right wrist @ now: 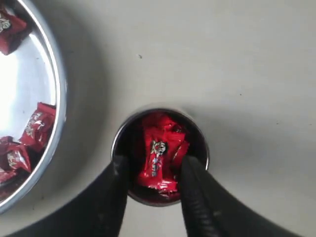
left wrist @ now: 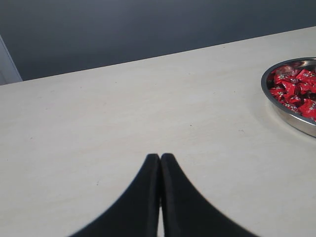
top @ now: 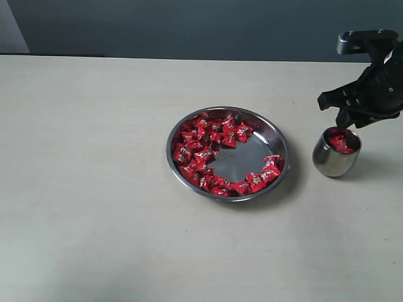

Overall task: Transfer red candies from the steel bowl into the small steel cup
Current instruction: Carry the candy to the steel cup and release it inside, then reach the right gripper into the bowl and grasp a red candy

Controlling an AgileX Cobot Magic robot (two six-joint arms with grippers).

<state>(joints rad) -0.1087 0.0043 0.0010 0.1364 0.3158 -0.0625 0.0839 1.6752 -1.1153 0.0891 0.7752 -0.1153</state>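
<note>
Just above small steel cup (top: 330, 165), end effector (right wrist: 155, 164) gapes

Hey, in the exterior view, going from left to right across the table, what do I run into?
Bare table → steel bowl holding red candies → small steel cup with a few more candies inside.

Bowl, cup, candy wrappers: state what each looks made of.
Bowl: polished metal, probably steel; its mirror-like floor shows reflections. Cup: same shiny metal, with bright highlights on its side. Candy wrappers: glossy red film, plastic or foil; crinkled glints.
</note>
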